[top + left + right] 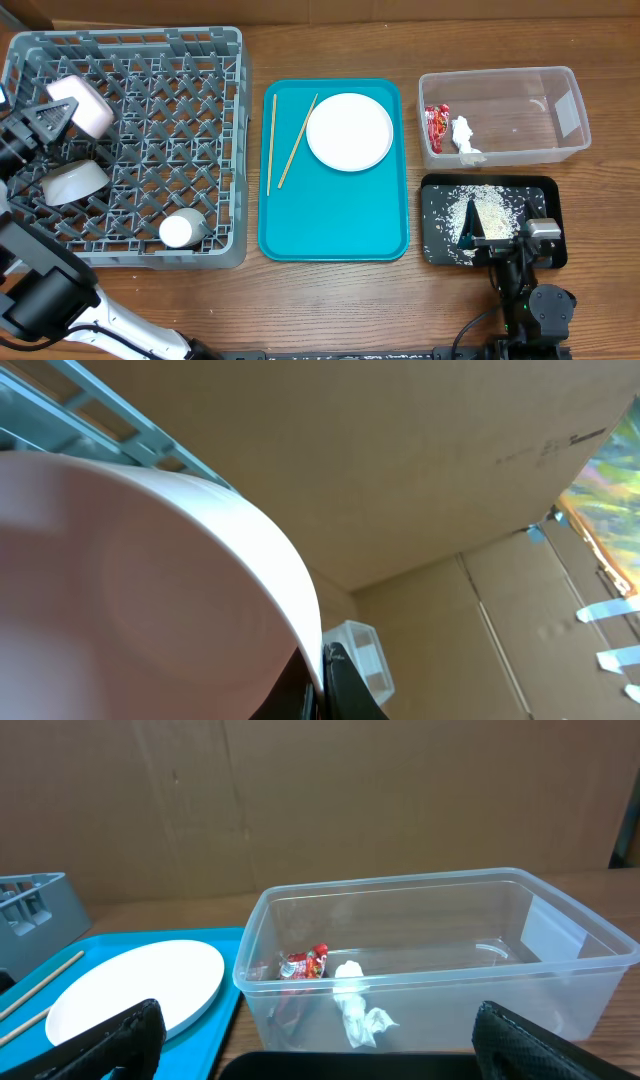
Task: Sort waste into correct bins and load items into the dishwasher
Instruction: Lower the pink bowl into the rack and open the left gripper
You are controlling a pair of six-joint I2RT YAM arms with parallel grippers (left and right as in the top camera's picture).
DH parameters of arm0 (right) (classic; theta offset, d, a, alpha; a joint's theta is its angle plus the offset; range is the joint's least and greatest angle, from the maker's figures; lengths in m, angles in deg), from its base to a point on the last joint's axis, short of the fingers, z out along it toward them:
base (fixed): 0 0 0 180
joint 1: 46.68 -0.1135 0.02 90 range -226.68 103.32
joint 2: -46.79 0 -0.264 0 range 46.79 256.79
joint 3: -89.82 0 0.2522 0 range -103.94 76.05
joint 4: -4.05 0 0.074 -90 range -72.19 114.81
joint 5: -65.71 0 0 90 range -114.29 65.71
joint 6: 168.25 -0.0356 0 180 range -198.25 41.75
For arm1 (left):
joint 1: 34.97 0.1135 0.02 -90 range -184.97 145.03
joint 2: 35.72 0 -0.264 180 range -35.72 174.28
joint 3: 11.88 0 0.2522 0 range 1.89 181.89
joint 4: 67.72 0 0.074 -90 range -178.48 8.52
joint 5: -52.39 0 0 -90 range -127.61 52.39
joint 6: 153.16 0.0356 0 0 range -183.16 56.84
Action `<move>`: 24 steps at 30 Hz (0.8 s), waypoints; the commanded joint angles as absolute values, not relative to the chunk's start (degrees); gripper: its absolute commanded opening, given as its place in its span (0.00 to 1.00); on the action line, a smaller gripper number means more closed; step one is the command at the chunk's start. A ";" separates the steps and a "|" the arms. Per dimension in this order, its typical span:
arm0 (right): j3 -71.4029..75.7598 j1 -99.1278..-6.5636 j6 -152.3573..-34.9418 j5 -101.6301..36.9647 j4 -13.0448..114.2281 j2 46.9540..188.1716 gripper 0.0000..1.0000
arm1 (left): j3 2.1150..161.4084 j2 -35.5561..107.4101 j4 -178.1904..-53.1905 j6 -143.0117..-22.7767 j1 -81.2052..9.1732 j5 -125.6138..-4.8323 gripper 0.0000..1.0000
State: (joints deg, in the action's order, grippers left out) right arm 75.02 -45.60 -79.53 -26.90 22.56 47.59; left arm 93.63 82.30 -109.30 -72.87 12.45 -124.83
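Overhead view: grips tilted pale dish [82, 103] in clamped left gripper [58, 112] over dish rack [140, 38], with right gripper [503, 236] spread apart; risks toppling it onto bowl [75, 180] if released before seating between pegs.

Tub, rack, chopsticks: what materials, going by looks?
Tub: clear glossy plastic; its contents show through the walls.
Rack: grey moulded plastic, matte, judging by the peg lattice.
Chopsticks: probably bare wood or bamboo; pale tan, no shine.
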 commanded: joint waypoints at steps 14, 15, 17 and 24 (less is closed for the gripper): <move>75.61 -45.43 -79.29 -26.92 22.32 46.95 1.00 | 93.43 86.51 -91.00 -82.97 11.71 -116.72 0.04; 75.61 -45.43 -79.29 -26.92 22.32 46.95 1.00 | 93.43 86.51 -90.98 -83.19 11.53 -116.43 0.04; 75.61 -45.43 -79.29 -26.90 22.32 46.95 1.00 | 93.43 86.54 -90.63 -84.33 10.66 -116.46 0.04; 75.61 -45.43 -79.31 -26.92 22.32 46.95 1.00 | 93.43 86.54 -89.28 -87.43 4.67 -116.48 0.04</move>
State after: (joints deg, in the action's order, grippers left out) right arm 75.02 -45.60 -79.53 -26.86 22.56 47.59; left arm 93.30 86.08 -89.54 -85.37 7.99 -116.61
